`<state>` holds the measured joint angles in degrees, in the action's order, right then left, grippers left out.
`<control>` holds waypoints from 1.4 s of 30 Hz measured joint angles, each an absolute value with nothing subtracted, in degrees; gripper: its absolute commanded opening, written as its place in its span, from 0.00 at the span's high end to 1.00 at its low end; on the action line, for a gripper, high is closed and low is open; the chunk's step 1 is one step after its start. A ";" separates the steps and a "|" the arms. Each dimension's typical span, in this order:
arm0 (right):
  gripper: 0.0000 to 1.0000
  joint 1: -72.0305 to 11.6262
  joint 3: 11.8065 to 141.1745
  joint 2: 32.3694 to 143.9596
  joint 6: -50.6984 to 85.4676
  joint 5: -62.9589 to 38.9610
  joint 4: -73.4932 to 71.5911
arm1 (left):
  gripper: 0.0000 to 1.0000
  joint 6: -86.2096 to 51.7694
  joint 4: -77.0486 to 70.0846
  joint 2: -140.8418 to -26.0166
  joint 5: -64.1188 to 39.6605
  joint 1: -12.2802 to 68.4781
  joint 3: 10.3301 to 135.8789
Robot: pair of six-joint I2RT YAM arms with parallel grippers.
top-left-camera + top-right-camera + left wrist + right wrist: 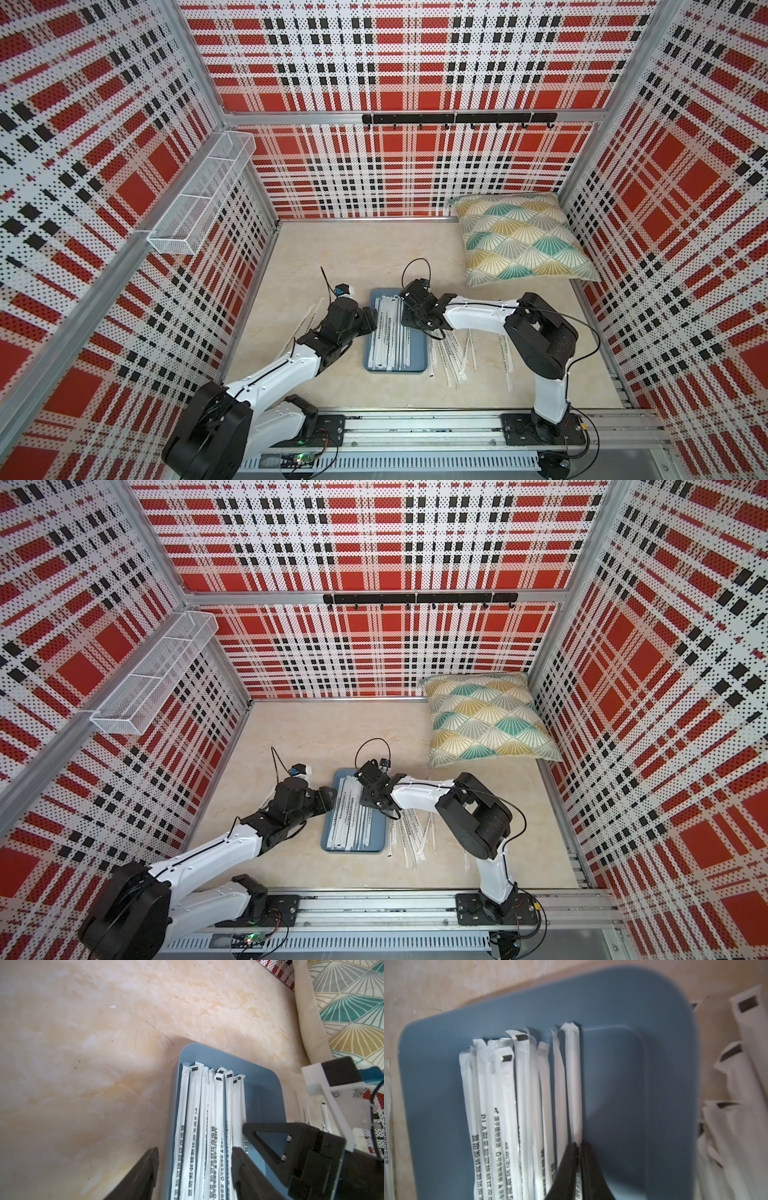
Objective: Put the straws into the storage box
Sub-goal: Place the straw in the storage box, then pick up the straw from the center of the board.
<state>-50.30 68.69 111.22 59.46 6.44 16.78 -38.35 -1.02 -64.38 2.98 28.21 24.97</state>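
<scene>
The storage box [419,353] is sitting on the counter [332,249] at the lower centre of both top views. The straws [388,340] in it are lying lengthwise in a row, probably so that more will fit flat. The right pincer [578,1147] is pressed together, pinching one straw [573,1084] at the right edge of that row, seemingly to lay it beside the others. The left pincer [195,1151] is standing half spread and gripping nothing, with one finger outside the box's wall and one over the packed row. Whether it is touching them I cannot tell. Some loose straws [453,361] are lying on the counter just right of the box.
</scene>
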 measured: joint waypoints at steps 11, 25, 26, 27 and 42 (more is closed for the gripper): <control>0.67 -50.54 69.06 105.03 57.47 7.46 24.38 | 0.39 -37.74 1.50 -62.43 4.14 29.04 27.03; 0.61 -34.72 54.65 86.56 45.54 15.11 40.86 | 0.36 -34.28 2.59 -77.38 10.87 48.90 39.92; 0.61 -34.30 55.05 87.50 44.62 15.29 40.71 | 0.36 -34.41 2.42 -78.54 10.74 49.28 39.92; 0.63 -34.13 55.44 88.51 43.92 15.31 40.32 | 0.36 -34.46 2.20 -79.26 10.63 49.39 39.92; 0.82 -32.42 56.95 97.32 39.33 13.89 34.17 | 0.36 -35.64 0.32 -76.93 10.50 46.30 36.88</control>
<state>-32.42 56.95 97.32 39.33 13.89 34.17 -35.64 0.32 -76.93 10.50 46.30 36.88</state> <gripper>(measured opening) 0.192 0.639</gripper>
